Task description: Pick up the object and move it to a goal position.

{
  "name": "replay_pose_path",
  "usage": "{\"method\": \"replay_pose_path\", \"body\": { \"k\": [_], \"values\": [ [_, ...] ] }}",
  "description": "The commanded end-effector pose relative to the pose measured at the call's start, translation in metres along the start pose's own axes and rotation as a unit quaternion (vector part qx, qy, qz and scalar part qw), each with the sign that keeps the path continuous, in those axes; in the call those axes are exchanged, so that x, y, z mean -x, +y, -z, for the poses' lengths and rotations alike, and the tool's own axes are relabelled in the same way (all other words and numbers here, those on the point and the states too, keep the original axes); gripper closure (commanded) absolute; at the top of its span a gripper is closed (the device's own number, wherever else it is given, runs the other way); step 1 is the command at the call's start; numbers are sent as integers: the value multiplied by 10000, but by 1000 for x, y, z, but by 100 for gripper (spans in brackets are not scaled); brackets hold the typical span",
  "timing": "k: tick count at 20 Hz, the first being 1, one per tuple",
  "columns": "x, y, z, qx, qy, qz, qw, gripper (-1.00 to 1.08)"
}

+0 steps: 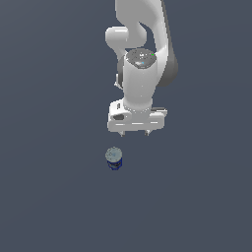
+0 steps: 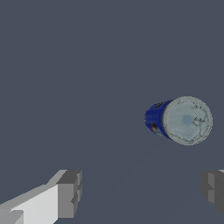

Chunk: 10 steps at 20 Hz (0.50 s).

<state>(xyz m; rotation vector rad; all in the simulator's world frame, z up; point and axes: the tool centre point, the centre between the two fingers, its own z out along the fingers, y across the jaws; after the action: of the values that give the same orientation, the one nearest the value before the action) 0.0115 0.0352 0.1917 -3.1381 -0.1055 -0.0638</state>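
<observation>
The object is a small can (image 1: 114, 158) with a grey-silver top and dark blue body, standing upright on the dark grey floor. My white gripper (image 1: 135, 133) hangs above the floor, apart from the can, which sits lower and toward the exterior view's left of it. In the wrist view the can (image 2: 179, 120) lies outside the span of my gripper (image 2: 142, 190). The fingers (image 2: 70, 192) are spread wide with nothing between them. The gripper is open and empty.
The plain dark grey floor (image 1: 49, 197) stretches all around. The white arm (image 1: 142, 49) rises behind the gripper toward the top of the exterior view. No other objects show.
</observation>
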Motion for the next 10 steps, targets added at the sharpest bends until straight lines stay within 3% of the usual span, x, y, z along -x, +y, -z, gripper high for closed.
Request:
{"method": "replay_pose_path", "body": {
  "k": [1,10],
  "values": [
    [0,0,0,0,0,0,10000,-92],
    [-9,-29,18,-164,141,87,9997,-92]
  ]
}}
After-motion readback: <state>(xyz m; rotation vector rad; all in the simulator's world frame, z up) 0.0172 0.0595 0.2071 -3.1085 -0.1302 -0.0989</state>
